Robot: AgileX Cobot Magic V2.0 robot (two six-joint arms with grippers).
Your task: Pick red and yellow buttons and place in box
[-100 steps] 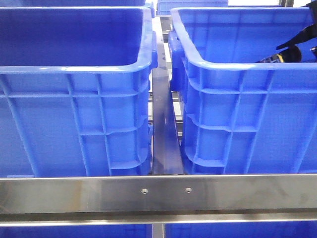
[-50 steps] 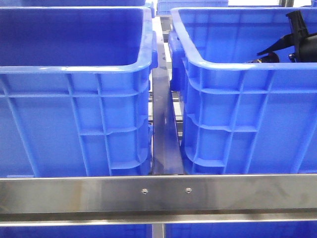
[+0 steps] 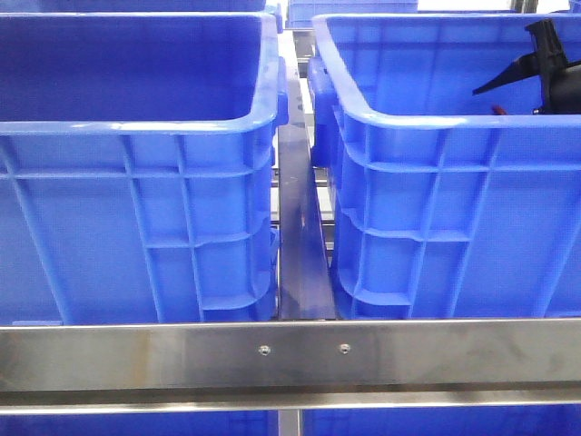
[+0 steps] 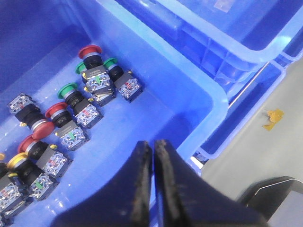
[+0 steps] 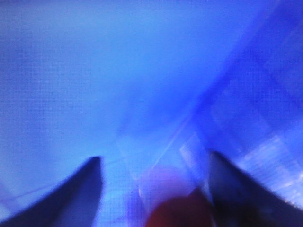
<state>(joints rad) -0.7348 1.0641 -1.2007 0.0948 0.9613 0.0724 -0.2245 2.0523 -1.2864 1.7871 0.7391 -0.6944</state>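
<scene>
In the left wrist view, several push buttons lie in a blue bin [image 4: 142, 61]: red ones [image 4: 90, 51] [image 4: 56, 110], a yellow one [image 4: 16, 161] and green ones [image 4: 67, 89]. My left gripper [image 4: 154, 146] is shut and empty, above the bin's floor near its wall. My right gripper [image 3: 536, 68] is inside the right blue box [image 3: 436, 182], above its rim, fingers spread. The right wrist view is blurred. It shows both fingers [image 5: 83, 189] wide apart and a red button [image 5: 177, 213] low between them, closer to the right one. A red speck [image 3: 497, 111] shows at the box rim.
A second blue box [image 3: 136, 182] stands on the left in the front view, with a metal rail [image 3: 290, 354] across the front and a metal strip [image 3: 300, 236] between the boxes. More blue bins [image 4: 227, 28] and grey floor [image 4: 265, 156] lie beyond the button bin.
My right gripper has stayed at about the same height in the right box and its fingers have spread. The dark button part seen by it earlier is gone below the rim.
</scene>
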